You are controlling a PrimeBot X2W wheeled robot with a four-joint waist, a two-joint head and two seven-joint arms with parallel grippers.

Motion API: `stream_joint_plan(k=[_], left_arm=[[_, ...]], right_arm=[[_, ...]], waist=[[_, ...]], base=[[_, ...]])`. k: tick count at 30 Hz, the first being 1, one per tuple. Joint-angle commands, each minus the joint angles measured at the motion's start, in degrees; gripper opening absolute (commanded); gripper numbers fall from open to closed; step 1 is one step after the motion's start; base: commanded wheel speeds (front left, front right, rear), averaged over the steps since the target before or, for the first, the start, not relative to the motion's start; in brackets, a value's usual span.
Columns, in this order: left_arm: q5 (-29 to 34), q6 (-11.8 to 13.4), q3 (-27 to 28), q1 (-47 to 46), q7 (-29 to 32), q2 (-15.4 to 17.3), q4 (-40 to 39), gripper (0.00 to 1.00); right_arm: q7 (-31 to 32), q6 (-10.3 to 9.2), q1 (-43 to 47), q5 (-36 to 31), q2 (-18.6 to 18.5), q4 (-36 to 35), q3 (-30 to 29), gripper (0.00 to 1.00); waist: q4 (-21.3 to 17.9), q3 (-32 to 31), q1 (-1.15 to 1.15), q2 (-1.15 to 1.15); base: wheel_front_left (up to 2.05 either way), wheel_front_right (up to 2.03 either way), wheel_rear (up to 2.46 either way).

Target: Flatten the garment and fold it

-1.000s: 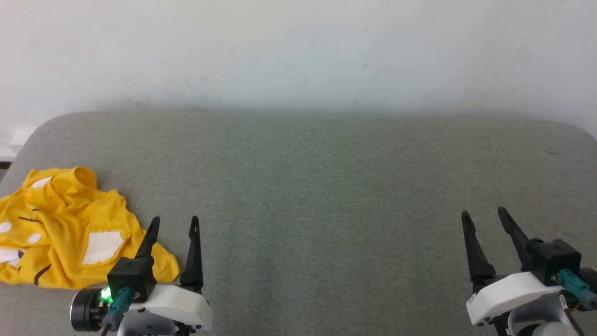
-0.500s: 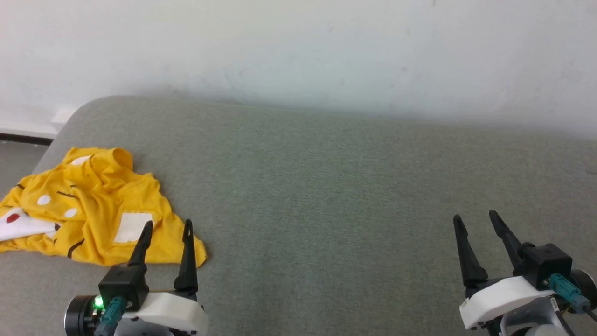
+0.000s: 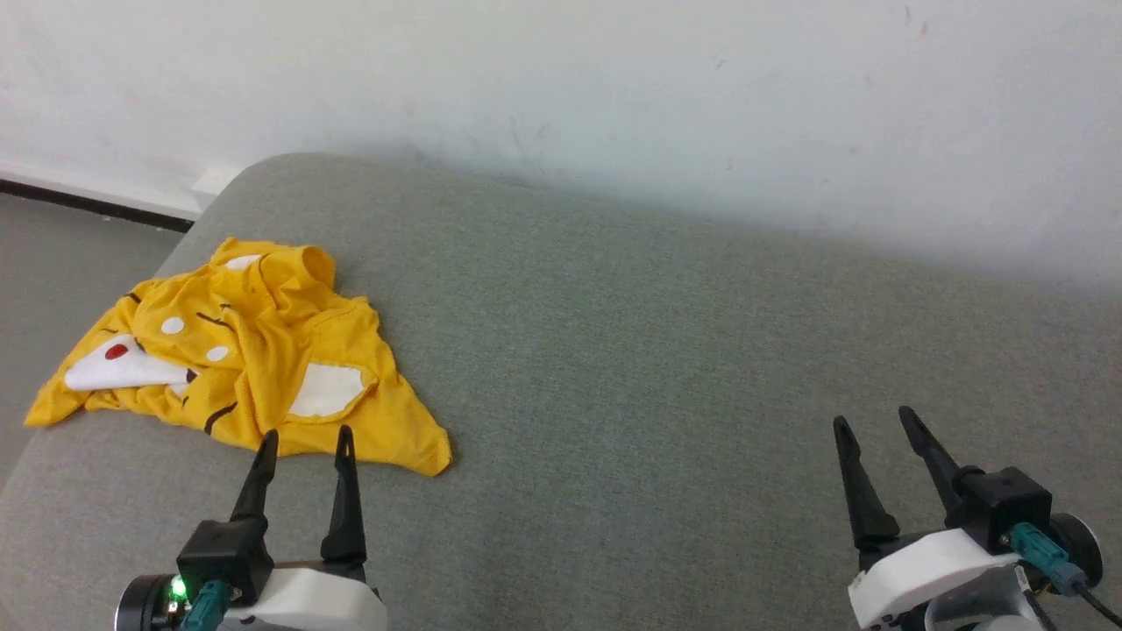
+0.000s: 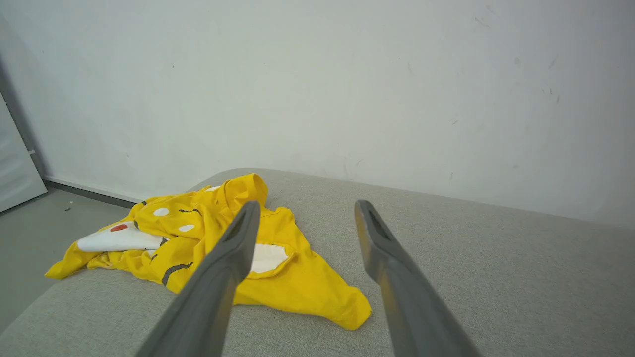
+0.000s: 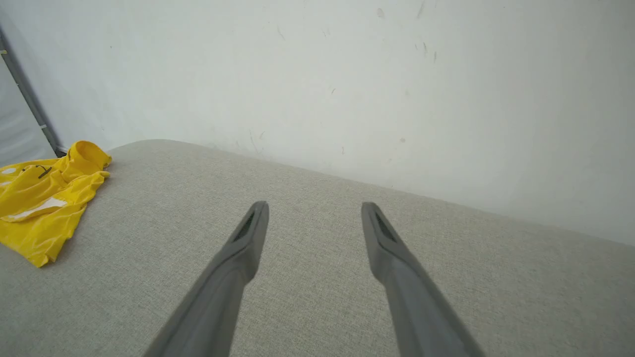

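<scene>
Your left gripper [image 3: 307,432] holds its two dark fingers well apart with nothing between them. Its tips are near the closest hem of the garment [image 3: 254,368], and you cannot tell from the head view whether they are over the cloth or short of it. Your right gripper [image 3: 874,415] is spread the same way and empty, well apart from the shirt, over the bare grey cushion [image 3: 657,350].

You have one garment, a bright yellow T-shirt, lying crumpled at the cushion's far left, with one corner reaching the left edge beside the floor [image 3: 70,254]. No lettering on it can be read. The print shows one red dot [image 3: 117,351] on a white patch, two small white ovals, one larger white patch [image 3: 329,390] and a few black strokes [image 3: 221,414]. Folds hide the rest of the print.

In the left wrist view, your left finger covers part of the larger patch. In the right wrist view, the frame's left edge cuts the shirt off. Behind it all is a pale wall [image 3: 561,88].
</scene>
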Motion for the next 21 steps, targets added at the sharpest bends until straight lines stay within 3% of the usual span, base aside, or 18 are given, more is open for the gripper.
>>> stream_joint_plan(k=[1, 21], left_arm=[[-0.65, 0.56, 0.1, 1.16, -0.75, -0.14, -0.41, 1.0], [-1.32, 0.16, 0.98, 3.26, -3.15, -0.18, -0.27, 1.0]], right_arm=[[-0.69, -0.02, 0.53, 0.34, 0.1, 0.46, 0.23, 1.0], [-3.08, -0.03, 0.6, 1.95, 0.13, 3.39, 2.19, 1.0]], waist=[[2.2, -0.29, 0.0, 0.0], [12.59, -1.23, 0.0, 0.0]], base=[[0.0, 0.0, 0.0], [0.0, 0.0, 0.0]])
